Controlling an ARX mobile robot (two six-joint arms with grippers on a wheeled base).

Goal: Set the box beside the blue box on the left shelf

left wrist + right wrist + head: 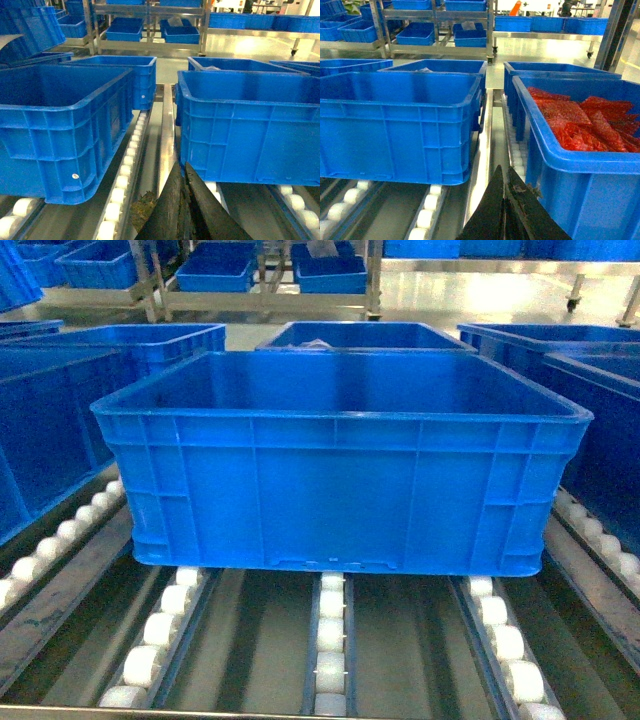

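The box (340,475), a large empty blue crate, rests level on the white rollers of the shelf (331,645), facing me in the head view. Another blue box (45,430) stands on its left with a narrow gap between them. In the left wrist view my left gripper (183,166) is shut and empty, low in that gap, just off the box's (250,132) near left corner, with the neighbouring blue box (55,127) further left. My right gripper (503,169) is shut on nothing, right of the box (395,127). Neither gripper shows in the head view.
A blue crate holding red bags (580,125) stands close on the right gripper's right side. More blue crates (360,337) sit behind on the rollers. Steel racks with further crates (215,275) stand across the aisle.
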